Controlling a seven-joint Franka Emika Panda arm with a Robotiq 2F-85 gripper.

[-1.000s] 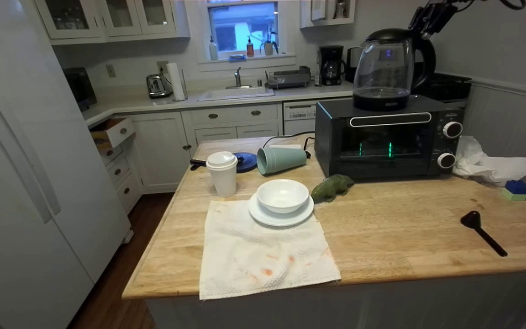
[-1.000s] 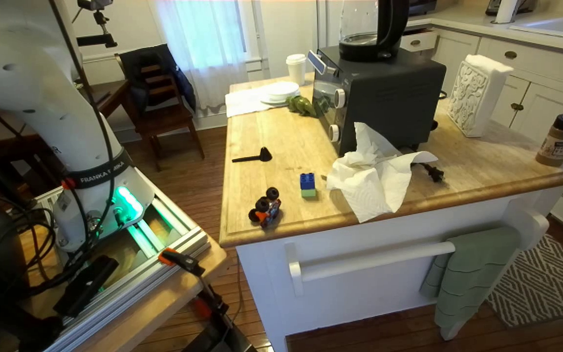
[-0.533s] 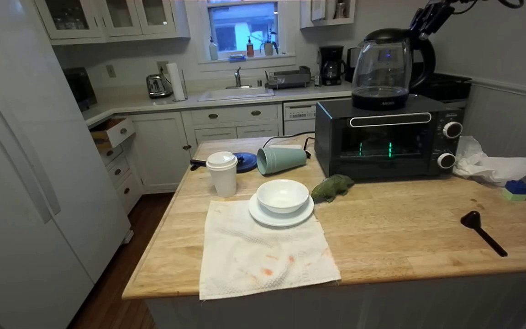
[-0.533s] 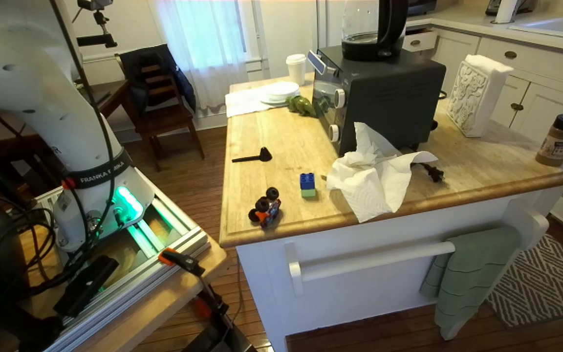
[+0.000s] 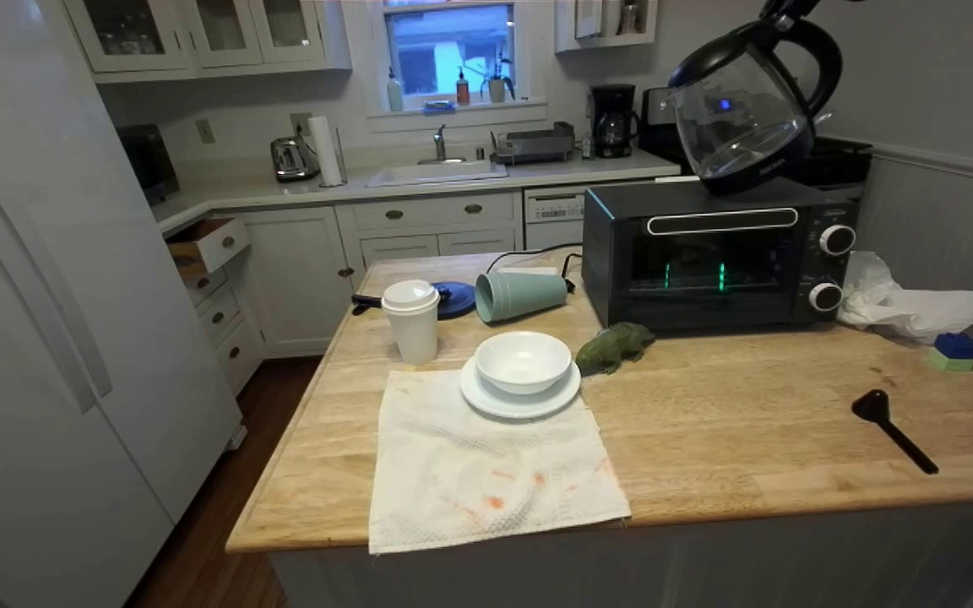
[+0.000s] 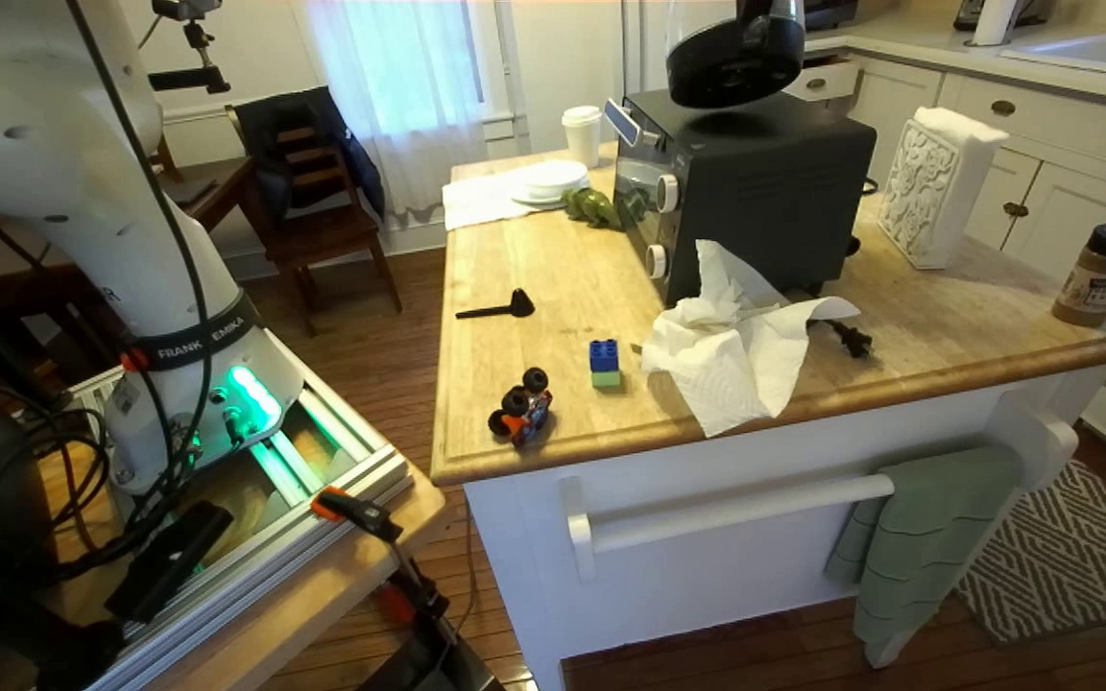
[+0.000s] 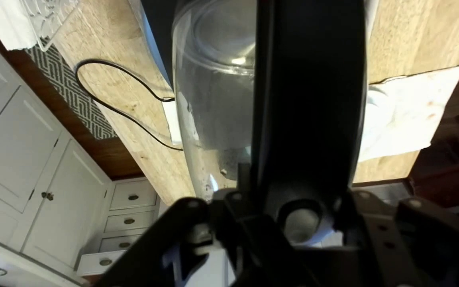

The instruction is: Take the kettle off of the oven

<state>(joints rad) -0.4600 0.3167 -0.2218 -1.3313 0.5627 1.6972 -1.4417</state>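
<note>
Kettle (image 5: 742,114), upright on oven (image 5: 710,262) before, now raised and tilted just above; gripper (image 7: 291,201) clamped on handle (image 7: 309,99).

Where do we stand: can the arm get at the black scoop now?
Probably not yet: the jaws are shut on the handle of the tilted kettle. Otherwise the way looks open, with nothing over the scoop.

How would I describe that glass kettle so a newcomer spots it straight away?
Find the boxy black oven on the wooden island top. Tilted over it is the kettle: clear glass, with a black lid and curved black handle. Unlike the coffee maker standing upright on the far counter, it leans.
</note>
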